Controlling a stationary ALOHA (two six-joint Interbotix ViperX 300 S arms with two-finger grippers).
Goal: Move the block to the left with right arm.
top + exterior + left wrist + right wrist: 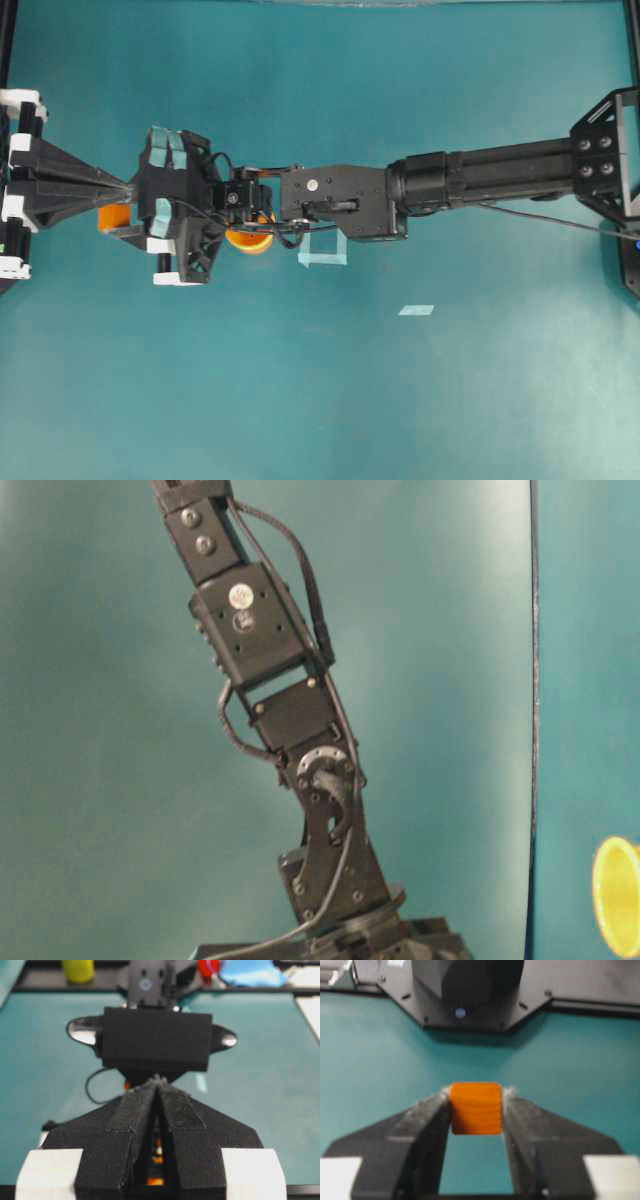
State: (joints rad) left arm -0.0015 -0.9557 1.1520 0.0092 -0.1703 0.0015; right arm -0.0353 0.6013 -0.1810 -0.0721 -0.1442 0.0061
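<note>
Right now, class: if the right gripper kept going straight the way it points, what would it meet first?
Probably the left arm: holding the orange block, the right gripper points straight at it across bare table. The gap's depth is unclear.

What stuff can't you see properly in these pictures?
- Block: the overhead view shows only an orange sliver; the right tool covers the rest.
- Cup: cut by the table-level view's right edge; under the arm overhead.
- Left tool: its tip merges with the black arm behind, in the left wrist view.
</note>
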